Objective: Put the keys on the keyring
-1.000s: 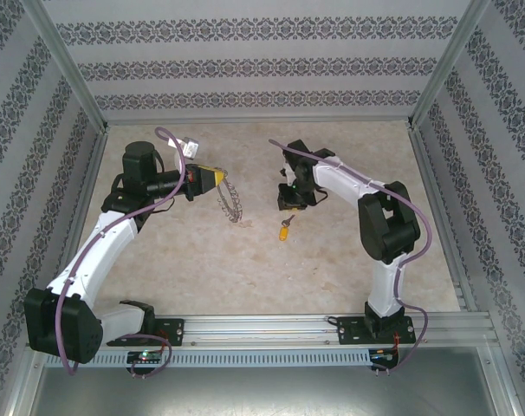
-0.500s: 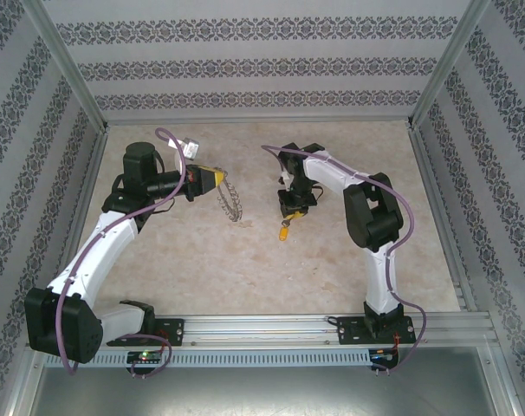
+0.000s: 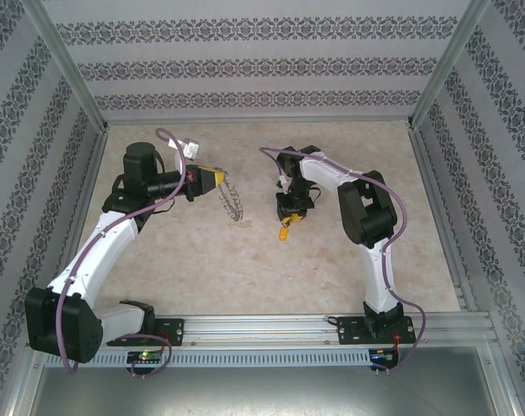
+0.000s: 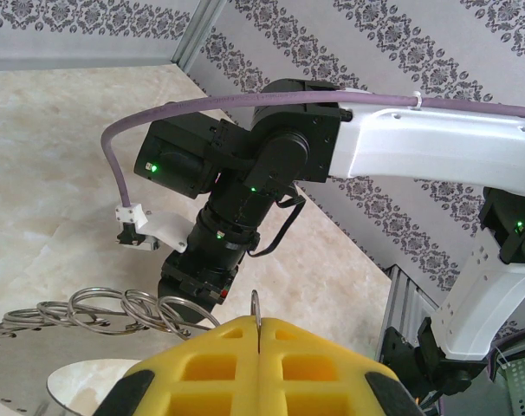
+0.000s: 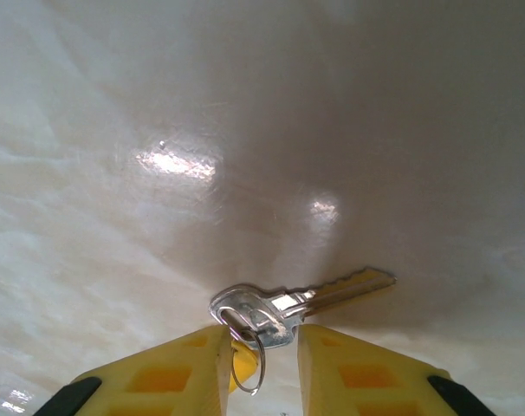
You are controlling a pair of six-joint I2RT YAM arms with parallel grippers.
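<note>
Starting at the near edge, both arm bases are bolted to the grey aluminium rail (image 3: 262, 328) at 6 o'clock of the beige marbled tabletop (image 3: 245, 277).

Farther in, near the tabletop centre, is the small silver key (image 3: 285, 230) with a yellow-orange tag. The right gripper (image 3: 289, 215) stands directly over it, at the key's 12 o'clock. In the right wrist view its yellow foam fingers (image 5: 176, 373) stand apart. The key head sits across the gap just past the fingertips, with the blade pointing toward 2 o'clock. A small wire loop (image 5: 248, 368) is threaded through the head.

At the key's 10 o'clock, near but not touching it, hangs the grey metal keyring (image 3: 233, 202) with a jagged rim. The left gripper (image 3: 217, 179) holds it from the ring's 10 o'clock. In the left wrist view both yellow fingers are pressed together, with a thin edge of the ring's wire clamped between them. The remaining coils fan out toward 9 o'clock.

Farthest back, the grey patterned wall (image 3: 262, 65) closes the cell at 12 o'clock.
</note>
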